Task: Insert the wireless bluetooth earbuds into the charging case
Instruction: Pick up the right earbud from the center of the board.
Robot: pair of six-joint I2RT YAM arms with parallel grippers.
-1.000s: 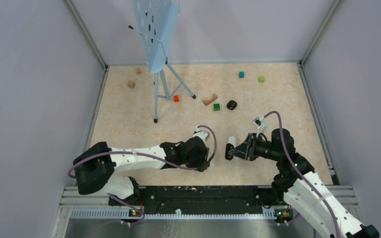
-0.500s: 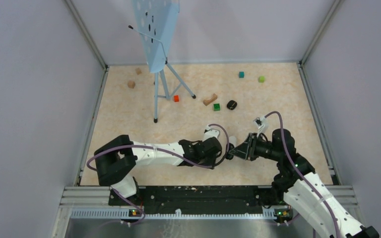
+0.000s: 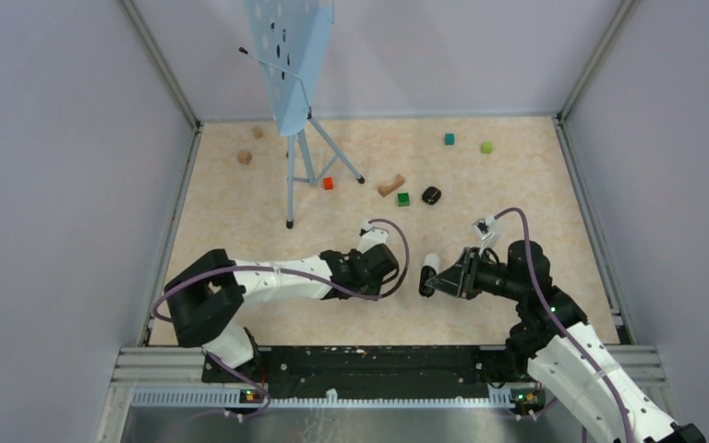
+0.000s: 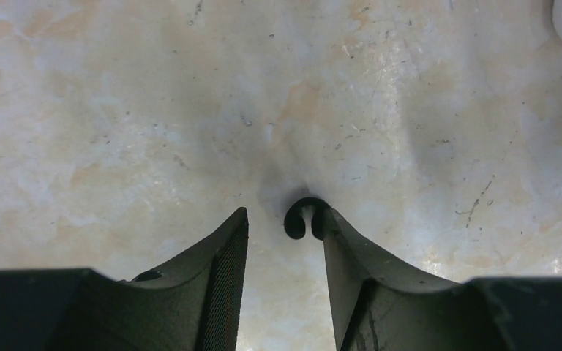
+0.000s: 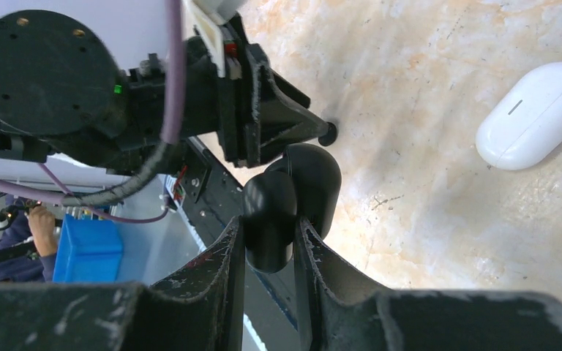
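- A white case [image 5: 533,115] lies on the table near the right gripper [image 5: 268,223].
- Farther back sit a red cube [image 3: 328,183], a green cube [image 3: 403,198], a wooden arch [image 3: 390,185] and a glossy black lump [image 3: 431,195], beside a tripod stand [image 3: 306,152] carrying a blue panel [image 3: 291,65].
- The right gripper clamps the black charging case [image 5: 293,197].
- The left gripper [image 4: 284,219] is spread apart, with a black earbud [image 4: 294,219] on the table against one fingertip, close to the case.
- The table [image 3: 240,240] is scuffed, beige and marbled, inside grey walls [image 3: 55,185].
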